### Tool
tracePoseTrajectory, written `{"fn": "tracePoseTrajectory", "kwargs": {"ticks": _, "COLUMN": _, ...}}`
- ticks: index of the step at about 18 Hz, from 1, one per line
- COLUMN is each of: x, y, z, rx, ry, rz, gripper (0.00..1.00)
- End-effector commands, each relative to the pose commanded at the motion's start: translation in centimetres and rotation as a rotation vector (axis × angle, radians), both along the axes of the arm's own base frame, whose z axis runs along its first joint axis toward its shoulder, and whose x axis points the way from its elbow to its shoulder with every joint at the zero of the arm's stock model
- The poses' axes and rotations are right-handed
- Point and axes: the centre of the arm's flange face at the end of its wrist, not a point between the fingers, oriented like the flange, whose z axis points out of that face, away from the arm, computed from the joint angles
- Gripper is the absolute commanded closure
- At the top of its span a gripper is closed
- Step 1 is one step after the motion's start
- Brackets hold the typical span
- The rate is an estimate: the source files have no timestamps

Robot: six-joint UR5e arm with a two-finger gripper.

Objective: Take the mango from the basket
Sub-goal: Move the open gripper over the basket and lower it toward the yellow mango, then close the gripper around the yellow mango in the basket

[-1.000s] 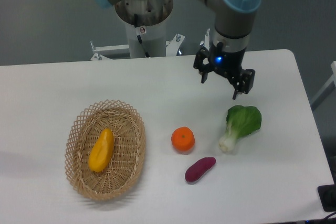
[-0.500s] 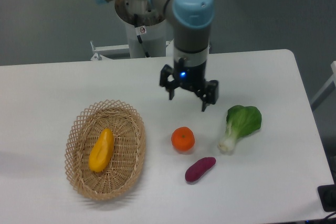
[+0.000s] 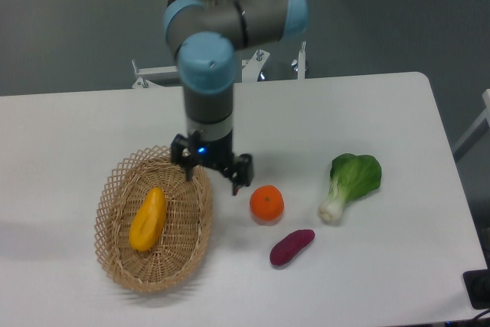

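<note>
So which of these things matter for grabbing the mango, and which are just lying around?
Needed for the job:
mango
basket
gripper

Just lying about:
orange
sweet potato
bok choy

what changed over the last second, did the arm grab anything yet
The end effector swept from above the bok choy on the right, leftward and toward the front of the table, and now hangs open over the right rim of the basket. It has grabbed nothing. The mango lies in the basket as before, and the orange and sweet potato have not moved.
</note>
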Motion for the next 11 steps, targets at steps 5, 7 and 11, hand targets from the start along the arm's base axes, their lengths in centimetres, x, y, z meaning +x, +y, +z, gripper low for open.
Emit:
{"fn": "tracePoseTrajectory", "kwargs": {"ticks": 5, "x": 4.1, "y": 2.5, "z": -2.5, "rx": -0.012, "ry": -0.023, "rz": -0.012, "gripper": 0.00}}
{"fn": "tracePoseTrajectory", "kwargs": {"ticks": 7, "x": 5.6, "y": 2.5, "z": -3.2, "rx": -0.028, "ry": -0.029, "rz": -0.012, "gripper": 0.00}}
{"fn": "tracePoseTrajectory", "kwargs": {"ticks": 11, "x": 6.6, "y": 2.5, "z": -4.4, "rx": -0.051, "ry": -0.026, "rz": 0.006, "gripper": 0.00}}
